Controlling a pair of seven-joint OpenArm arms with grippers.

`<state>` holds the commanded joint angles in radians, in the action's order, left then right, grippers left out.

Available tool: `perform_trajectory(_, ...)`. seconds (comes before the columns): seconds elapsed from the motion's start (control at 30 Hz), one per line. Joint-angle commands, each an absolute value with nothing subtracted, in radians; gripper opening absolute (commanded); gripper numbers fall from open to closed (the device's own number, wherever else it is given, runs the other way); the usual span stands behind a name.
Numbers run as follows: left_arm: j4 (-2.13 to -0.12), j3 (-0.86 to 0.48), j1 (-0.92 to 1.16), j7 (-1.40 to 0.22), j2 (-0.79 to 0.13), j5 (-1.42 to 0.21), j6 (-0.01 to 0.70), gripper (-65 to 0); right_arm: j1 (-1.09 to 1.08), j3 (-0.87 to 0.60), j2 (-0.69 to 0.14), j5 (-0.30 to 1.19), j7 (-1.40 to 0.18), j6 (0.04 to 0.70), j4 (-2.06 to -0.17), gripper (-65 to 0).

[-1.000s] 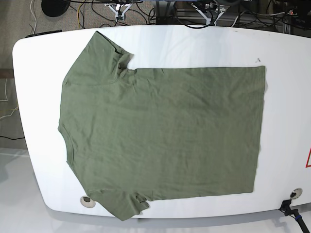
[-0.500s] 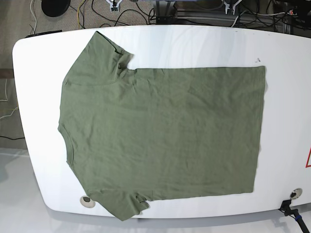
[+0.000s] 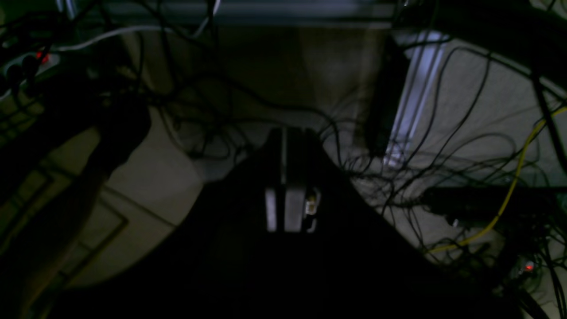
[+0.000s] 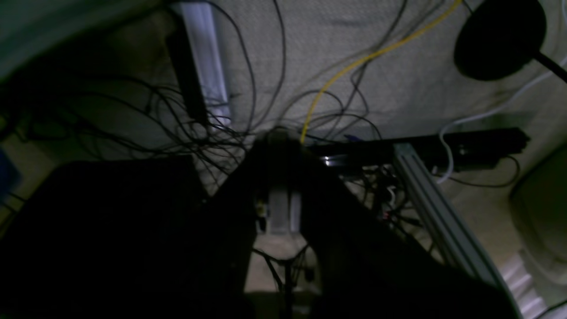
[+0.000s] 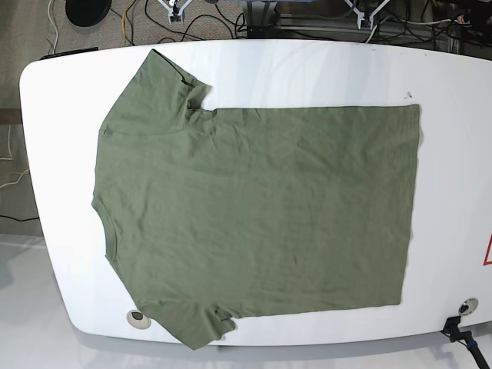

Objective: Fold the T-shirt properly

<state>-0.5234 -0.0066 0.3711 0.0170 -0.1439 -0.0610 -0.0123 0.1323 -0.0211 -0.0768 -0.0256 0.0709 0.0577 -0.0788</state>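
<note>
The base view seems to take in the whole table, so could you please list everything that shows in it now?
T-shirt: one, olive green, spread flat across the table, both sleeves out
table: one, white, filling most of the view
black disc: one, black, beyond the table's far edge, upper left
cables: several, black, white and yellow, mostly beyond the far edge
blue-and-black object: one, lower right corner
red mark: one, red, right edge of the view
left gripper: one, white and dark, top right of centre
right gripper: one, white and dark, top left

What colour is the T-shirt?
The T-shirt is plain olive green, seen best in the base view.
</note>
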Motion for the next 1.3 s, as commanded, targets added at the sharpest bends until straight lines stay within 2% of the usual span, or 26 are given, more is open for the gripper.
perform_trajectory(0.2,-0.687,-0.054,0.502,-0.011,-0.184,-0.091,-0.008,-65.0,0.229,-0.029,-0.094,-0.020,0.068,0.061,-0.180,-65.0)
perform_trajectory(0.37,-0.894,-0.075,0.657,-0.018,-0.213,-0.122,0.001,-65.0,0.353,-0.035,-0.117,-0.003,0.071,0.066,-0.333,-65.0)
perform_trajectory(0.4,-0.867,-0.071,0.633,-0.006,-0.211,-0.130,0.002,-65.0,0.293,-0.030,-0.100,-0.014,0.087,0.061,-0.273,-65.0)
perform_trajectory(0.77,-1.246,-0.084,0.854,0.003,-0.220,-0.119,0.002,-65.0,0.577,-0.040,-0.134,-0.018,0.055,-0.001,-0.790,-65.0)
perform_trajectory(1.3,-1.713,-0.200,1.059,-0.018,-0.202,-0.119,0.029,-65.0,0.733,-0.063,-0.191,0.000,0.029,0.008,-1.340,-65.0)
